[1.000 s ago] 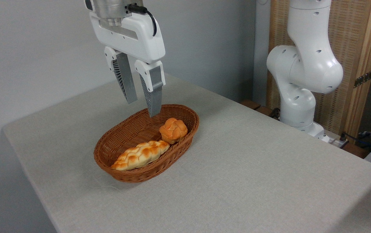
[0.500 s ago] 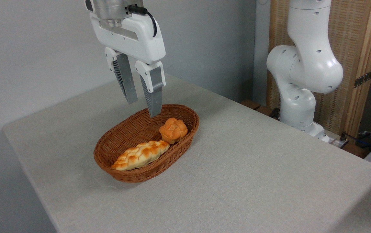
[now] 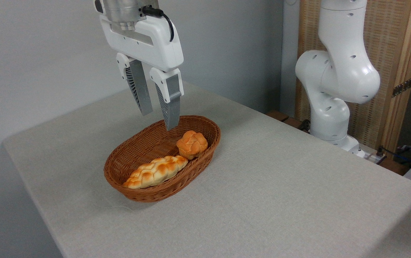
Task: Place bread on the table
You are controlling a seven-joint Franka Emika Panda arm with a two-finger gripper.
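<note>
You are looking across a bench (image 3: 280, 200) draped in light grey-beige cloth with a fine weave and a rounded far-left corner; its right and front edges are running out of the picture. On it is sitting an oval brown wicker basket (image 3: 144, 195), its long axis running from near left to far right. Inside, a long pale braided loaf (image 3: 154, 171) with browned patches is lying along that axis. Just beyond the loaf's far end, the bread (image 3: 192, 143), a small round orange-brown knotted bun, is resting against the basket's far-right wall, its segmented top facing up; being round, it is showing no clear long axis. Above the basket's far rim the fingers (image 3: 157, 120) are hanging open and empty, ribbed grey blades pointing down, clear of the bun. The arm (image 3: 334, 71), smooth white plastic, is standing farther back at right, its top cut off.
</note>
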